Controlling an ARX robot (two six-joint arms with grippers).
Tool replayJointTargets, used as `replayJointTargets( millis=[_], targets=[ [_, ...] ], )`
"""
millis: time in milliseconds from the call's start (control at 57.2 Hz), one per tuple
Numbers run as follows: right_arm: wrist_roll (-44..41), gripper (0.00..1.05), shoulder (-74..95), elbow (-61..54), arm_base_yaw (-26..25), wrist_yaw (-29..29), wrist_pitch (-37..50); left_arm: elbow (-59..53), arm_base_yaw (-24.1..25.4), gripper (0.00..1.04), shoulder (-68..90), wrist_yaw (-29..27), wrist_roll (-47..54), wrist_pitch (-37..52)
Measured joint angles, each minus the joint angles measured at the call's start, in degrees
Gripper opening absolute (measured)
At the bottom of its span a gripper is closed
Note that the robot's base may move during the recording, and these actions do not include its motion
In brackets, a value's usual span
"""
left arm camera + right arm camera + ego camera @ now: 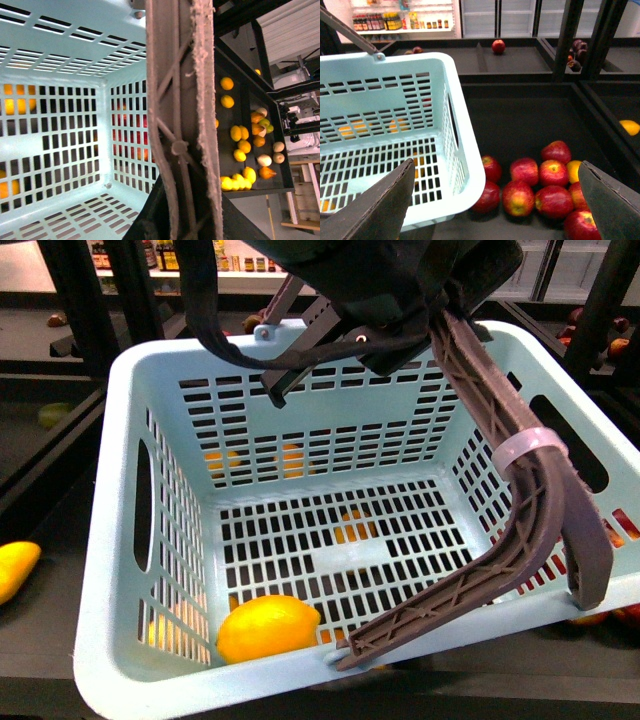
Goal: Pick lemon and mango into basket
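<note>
Front view shows the light turquoise slotted plastic basket [110, 540] raised by its brown-grey handles [520, 490]. The right end effector [495, 165] gapes wide beside its right wall, above red apples [540, 175]; the left end effector's jaws are hidden, so I cannot tell. A plump yellow-orange lemon [268, 628] lies inside, in the near-left corner. What looks like the small bright-yellow mango [15, 568] lies on the dark shelf [40, 640] left of the basket, nearer the left arm.

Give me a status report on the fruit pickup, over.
Right fingers open, empty, apples beyond. Left fingers hidden; handle fills that camera. One yellow fruit in basket, a lemon. Handle sags across the opening.
</note>
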Motion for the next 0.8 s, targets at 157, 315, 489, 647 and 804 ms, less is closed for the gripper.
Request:
replayJointTargets(
  millis=[157,315,489,647,804],
  targets=[
    [0.00,0.96,-0.02,-0.02,0.00,-0.15,-0.02,0.00,-0.02,0.05,0.00,0.61,-0.26,0.00],
    [0.00,0.96,-0.04,-0.04,0.00,-0.13,-0.02,-0.02,-0.07,0.05,-0.02,0.52,-0.22,0.00],
    [0.00,0.96,-0.07,-0.09,0.00,-0.02,-0.04,-0.02,0.00,0.05,-0.04,0.42,-0.07,0.00],
    [0.00,0.96,-0.07,-0.09,0.00,-0.39,-0.04,-0.02,0.37,0.05,-0.07,0.37,0.00,0.00],
    [0.00,0.96,-0.04,-0.09,0.00,-0.22,-0.04,-0.02,1.03,0.05,-0.09,-0.92,0.39,0.00]
  ],
)
